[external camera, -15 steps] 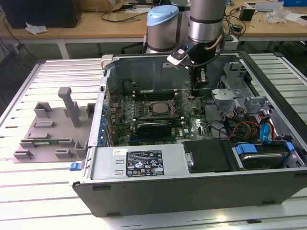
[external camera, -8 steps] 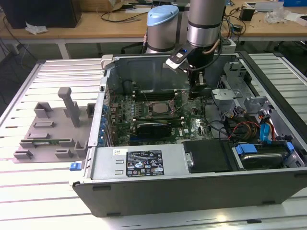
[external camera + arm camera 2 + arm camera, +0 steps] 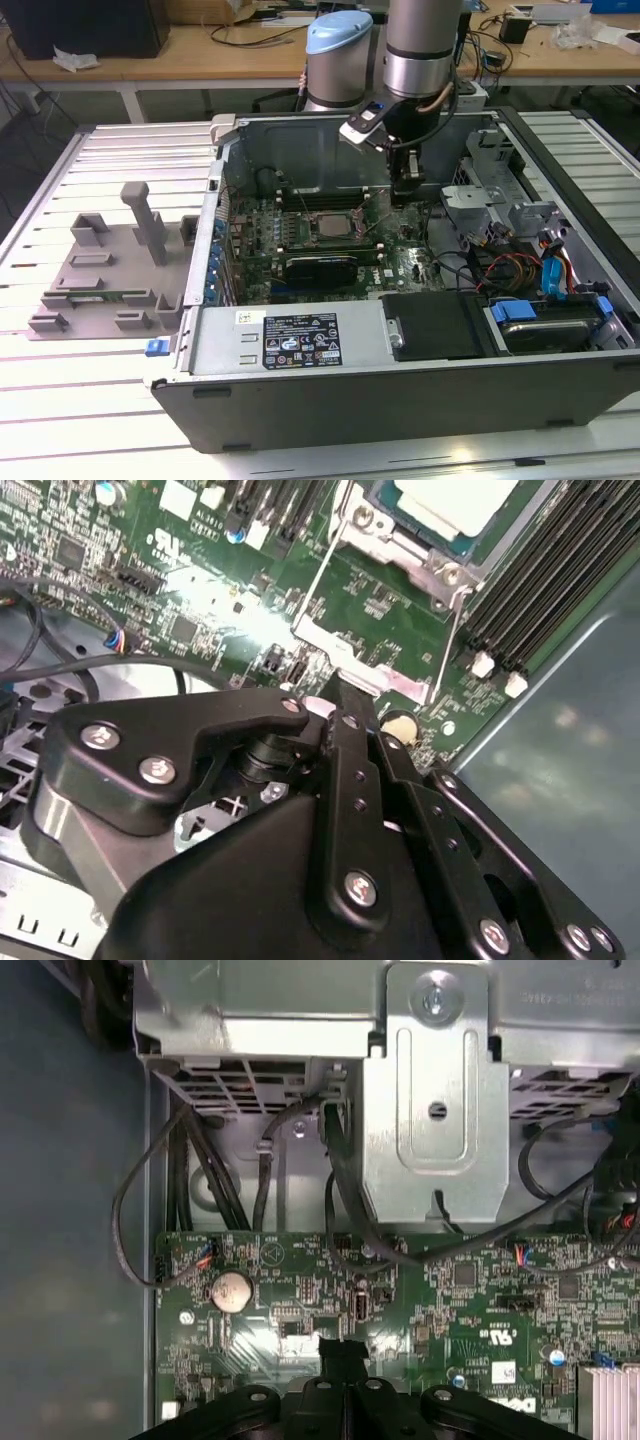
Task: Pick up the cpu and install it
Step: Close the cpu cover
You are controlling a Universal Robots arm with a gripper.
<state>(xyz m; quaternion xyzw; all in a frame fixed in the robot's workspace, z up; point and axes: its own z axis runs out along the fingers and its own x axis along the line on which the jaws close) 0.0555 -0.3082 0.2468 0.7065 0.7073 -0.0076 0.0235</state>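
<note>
The cpu (image 3: 330,228) lies flat inside the motherboard socket, near the middle of the open computer case. In the second wrist view its pale silver top (image 3: 452,498) sits within the metal socket frame (image 3: 395,550), with the thin wire lever (image 3: 312,588) running beside it. My gripper (image 3: 405,198) hangs over the board toward the exterior view's right of the socket, apart from the chip. Its black fingers (image 3: 348,702) are pressed together with nothing between them. In the first wrist view the gripper's tip (image 3: 343,1352) hovers just above the green board.
A metal drive cage (image 3: 435,1110) and black cables (image 3: 345,1200) stand close beyond the fingertips. Memory slots (image 3: 545,580) flank the socket. A coin battery (image 3: 230,1290) sits on the board. A grey fixture plate (image 3: 100,270) lies outside the case at the exterior view's left.
</note>
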